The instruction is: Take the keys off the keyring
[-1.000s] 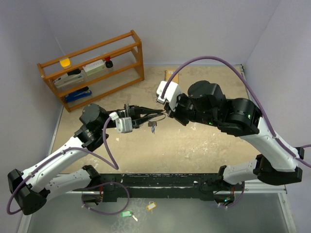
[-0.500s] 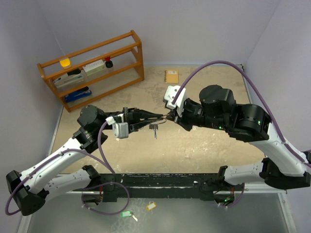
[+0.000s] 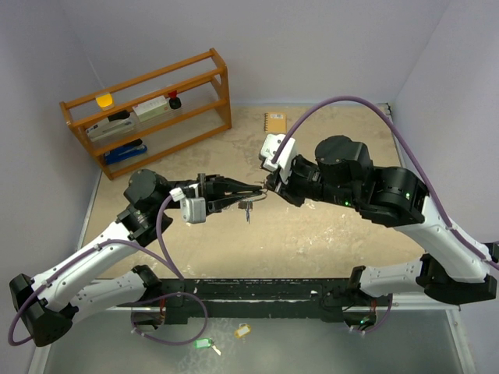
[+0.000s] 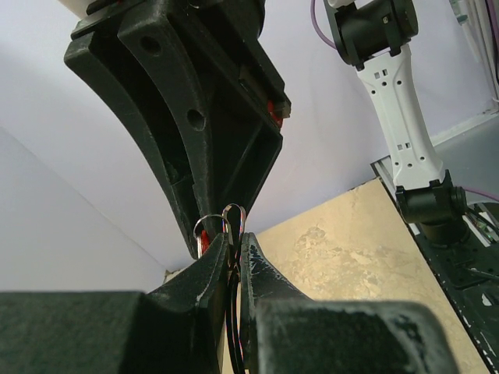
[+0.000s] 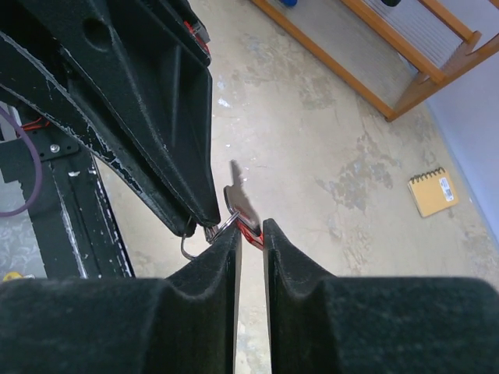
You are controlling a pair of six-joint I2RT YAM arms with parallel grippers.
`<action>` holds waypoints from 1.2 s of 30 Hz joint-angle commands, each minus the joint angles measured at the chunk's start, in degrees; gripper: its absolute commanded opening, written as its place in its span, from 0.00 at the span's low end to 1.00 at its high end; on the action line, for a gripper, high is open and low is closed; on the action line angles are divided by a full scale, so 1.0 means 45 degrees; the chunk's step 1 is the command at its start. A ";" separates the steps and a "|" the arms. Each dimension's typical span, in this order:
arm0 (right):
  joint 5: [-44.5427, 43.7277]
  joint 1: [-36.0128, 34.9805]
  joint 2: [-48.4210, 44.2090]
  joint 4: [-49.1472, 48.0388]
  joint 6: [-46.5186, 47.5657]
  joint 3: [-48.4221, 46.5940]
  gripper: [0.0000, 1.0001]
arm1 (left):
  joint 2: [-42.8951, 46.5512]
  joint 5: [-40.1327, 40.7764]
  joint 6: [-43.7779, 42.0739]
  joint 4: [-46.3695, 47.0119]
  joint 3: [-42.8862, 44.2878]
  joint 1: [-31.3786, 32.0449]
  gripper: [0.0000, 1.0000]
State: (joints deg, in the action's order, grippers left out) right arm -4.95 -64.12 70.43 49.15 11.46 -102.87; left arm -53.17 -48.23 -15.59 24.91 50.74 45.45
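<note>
- The left claw is pinched tight on the thin wire keyring, holding it in the air above the counter.
- The right claw meets it tip to tip, with its fingers a narrow slit apart.
- What looks like a red tag sits at that slit; I cannot tell whether it is gripped.
- Silver keys dangle below the ring.

Your overhead view looks down from behind the arm bases over the whole table. Each wrist view peers along its own fingers at the other arm's, very close. Right wrist and overhead both take in the notebook and the shelf
</note>
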 commanded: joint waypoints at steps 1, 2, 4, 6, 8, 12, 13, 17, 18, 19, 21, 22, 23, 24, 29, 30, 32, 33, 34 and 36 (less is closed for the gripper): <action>-0.0131 -0.0006 -0.0343 -0.1054 -0.0184 0.0139 0.16 | 0.0255 -0.0094 0.0064 0.0403 0.0104 0.0056 0.00; -0.0184 -0.0009 -0.0408 -0.1105 -0.0184 0.0210 0.14 | 0.0271 -0.0085 0.0059 0.0403 0.0108 0.0056 0.00; -0.0208 0.0002 -0.0482 -0.1157 -0.0189 0.0290 0.12 | 0.0282 -0.0034 0.0010 0.0323 0.0107 0.0055 0.00; -0.0208 0.0006 -0.0557 -0.1192 -0.0184 0.0315 0.08 | 0.0274 -0.0015 -0.0006 0.0305 0.0122 0.0056 0.00; -0.0208 0.0003 -0.0665 -0.1238 -0.0189 0.0351 0.03 | 0.0261 -0.0033 -0.0011 0.0314 0.0127 0.0056 0.00; -0.0189 0.0000 -0.0748 -0.1468 -0.0184 0.0573 0.00 | 0.0226 -0.0307 0.0278 0.0751 0.0115 0.0056 0.00; -0.0189 -0.0003 -0.0759 -0.1549 -0.0184 0.0645 0.00 | 0.0190 -0.0426 0.0438 0.0913 0.0109 0.0056 0.00; 0.0056 -0.0004 -0.0754 -0.1886 -0.0184 0.0846 0.00 | -0.0064 -0.0756 0.0936 0.1537 0.0090 0.0056 0.00; 0.0162 -0.0004 -0.0745 -0.1955 -0.0179 0.0865 0.00 | -0.0119 -0.0773 0.0972 0.1587 0.0084 0.0056 0.00; 0.0265 -0.0004 -0.0686 -0.2017 -0.0159 0.0892 0.00 | -0.0146 -0.0785 0.1020 0.1682 0.0076 0.0046 0.00; 0.0383 -0.0002 -0.0587 -0.2021 -0.0139 0.0892 0.00 | -0.0195 -0.0851 0.1161 0.1837 0.0066 0.0056 0.00; 0.0410 -0.0001 -0.0500 -0.2008 -0.0110 0.0893 0.00 | -0.0211 -0.0905 0.1219 0.1896 0.0057 0.0053 0.00; 0.0472 -0.0008 -0.0433 -0.1995 -0.0092 0.0873 0.00 | -0.0213 -0.0946 0.1278 0.1964 0.0041 0.0056 0.00; 0.0548 -0.0009 -0.0354 -0.1995 -0.0060 0.0886 0.00 | -0.0228 -0.0976 0.1337 0.2031 0.0034 0.0056 0.00; 0.0641 -0.0006 -0.0110 -0.1995 0.0025 0.0863 0.00 | -0.0265 -0.1067 0.1619 0.2342 -0.0064 0.0056 0.00; 0.0733 -0.0009 -0.0074 -0.2073 0.0027 0.0896 0.00 | -0.0288 -0.1093 0.1743 0.2501 -0.0104 0.0056 0.00; 0.0976 -0.0001 0.0013 -0.2267 0.0007 0.1012 0.00 | -0.0313 -0.1170 0.2042 0.2975 -0.0207 0.0056 0.00; 0.0982 -0.0008 0.0085 -0.2313 -0.0007 0.1022 0.00 | -0.0329 -0.1186 0.2199 0.3215 -0.0268 0.0056 0.00; 0.0814 -0.0007 0.0138 -0.2382 -0.0028 0.1068 0.00 | -0.0330 -0.1203 0.2316 0.3415 -0.0303 0.0056 0.00; 0.0321 -0.0007 0.0201 -0.2564 -0.0018 0.1214 0.00 | -0.0265 -0.1267 0.2425 0.3578 -0.0314 0.0056 0.00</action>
State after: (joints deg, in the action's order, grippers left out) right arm -2.24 -64.12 70.63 42.04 11.20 -98.41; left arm -54.65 -52.03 -7.70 34.70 49.56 45.58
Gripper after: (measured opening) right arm 0.012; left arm 0.048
